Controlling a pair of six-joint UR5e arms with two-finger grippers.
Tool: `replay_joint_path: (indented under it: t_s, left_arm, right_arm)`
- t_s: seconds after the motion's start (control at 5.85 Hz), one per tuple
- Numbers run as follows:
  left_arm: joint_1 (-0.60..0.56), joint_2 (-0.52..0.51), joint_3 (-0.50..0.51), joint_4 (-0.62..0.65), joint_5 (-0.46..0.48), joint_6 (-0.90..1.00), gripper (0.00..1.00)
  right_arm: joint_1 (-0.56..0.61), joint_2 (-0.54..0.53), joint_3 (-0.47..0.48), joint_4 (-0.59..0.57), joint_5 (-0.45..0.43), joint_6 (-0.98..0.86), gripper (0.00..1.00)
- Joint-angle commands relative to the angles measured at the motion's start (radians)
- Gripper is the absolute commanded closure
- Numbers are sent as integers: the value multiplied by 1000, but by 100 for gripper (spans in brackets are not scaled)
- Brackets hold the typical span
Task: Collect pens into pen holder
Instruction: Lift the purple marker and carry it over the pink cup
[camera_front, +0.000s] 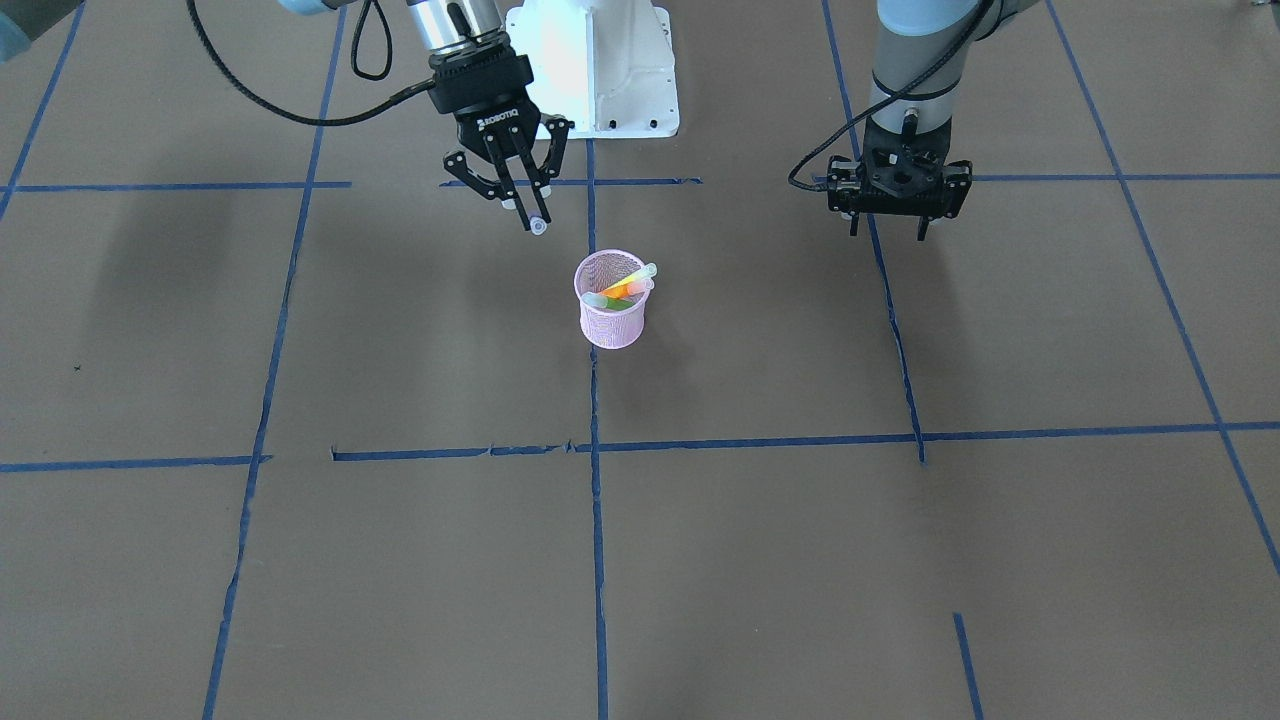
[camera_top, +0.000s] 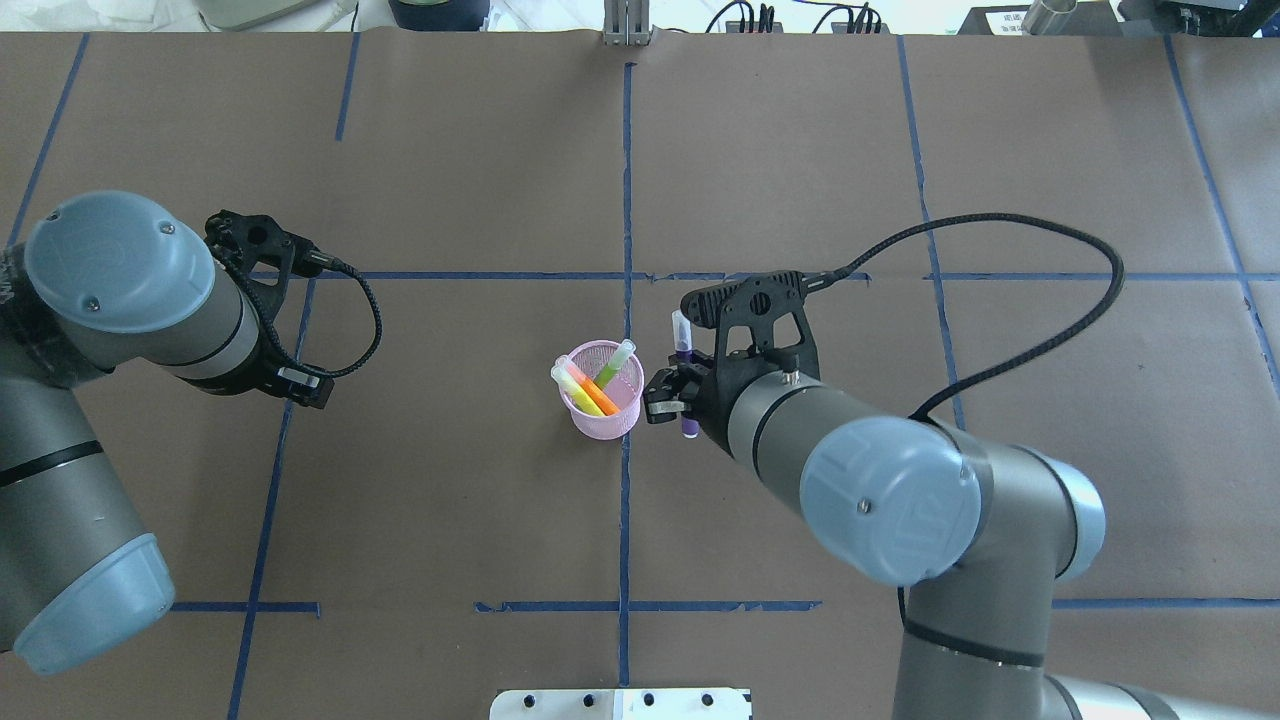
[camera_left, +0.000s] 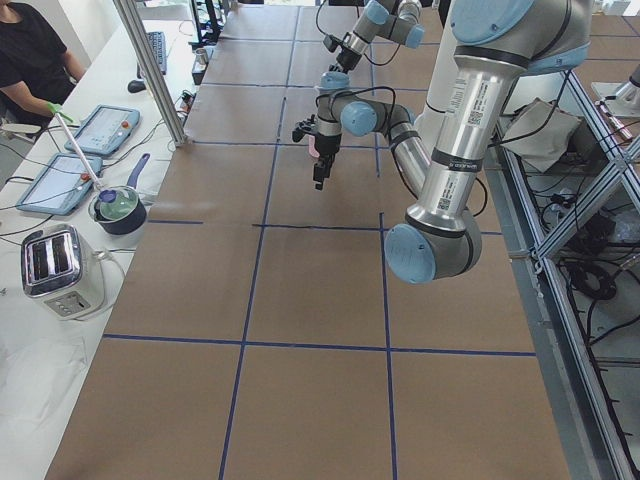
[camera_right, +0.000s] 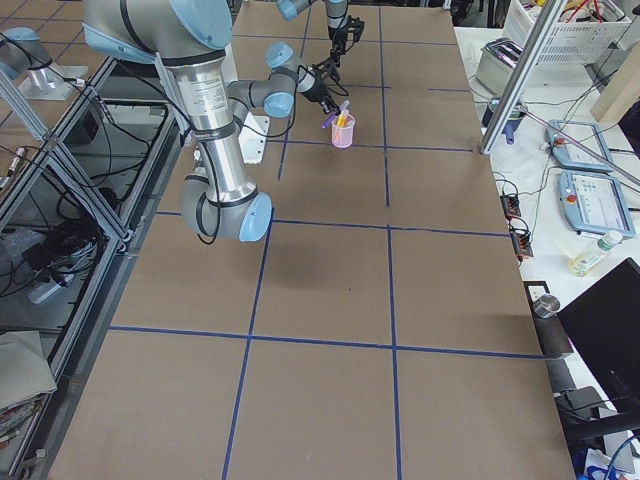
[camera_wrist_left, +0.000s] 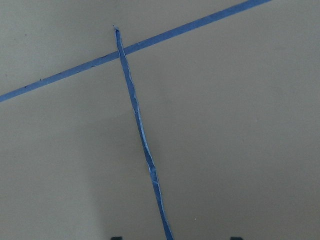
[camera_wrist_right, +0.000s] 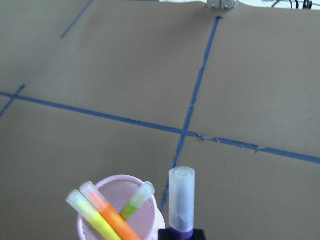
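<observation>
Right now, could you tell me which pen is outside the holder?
The purple pen: the right gripper holds it beside the holder; yellow, orange and green stand inside.

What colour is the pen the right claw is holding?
The pen is purple with a pale translucent cap, clearest in the right wrist view.

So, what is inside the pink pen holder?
Three pens lean in the pen holder: a yellow pen, an orange pen, a green pen. Its mesh wall covers their lower ends. The purple pen is outside, in the right gripper's jaws.
</observation>
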Motion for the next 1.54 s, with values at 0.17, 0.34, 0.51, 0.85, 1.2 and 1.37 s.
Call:
replay_joint_path:
  t_s: [0.17, 0.34, 0.51, 0.85, 1.2, 1.37]
  left_arm:
    - [-1, -5, -6, 0, 0, 0, 22]
    - [-1, -4, -6, 0, 0, 0, 22]
    - [-1, -4, -6, 0, 0, 0, 22]
    - [-1, -4, -6, 0, 0, 0, 22]
    - [-1, -4, -6, 1, 0, 0, 19]
    - [-1, -5, -7, 1, 0, 0, 19]
  right_arm:
    - [-81, 27, -131, 269, -298, 12, 99]
    - [-83, 66, -232, 359, -323, 4, 99]
    - [-83, 62, -238, 362, -323, 0, 99]
    - [-81, 64, -255, 355, -325, -11, 97]
    - [-81, 68, -264, 362, -323, -10, 42]
    - [-81, 70, -264, 363, -321, -8, 22]
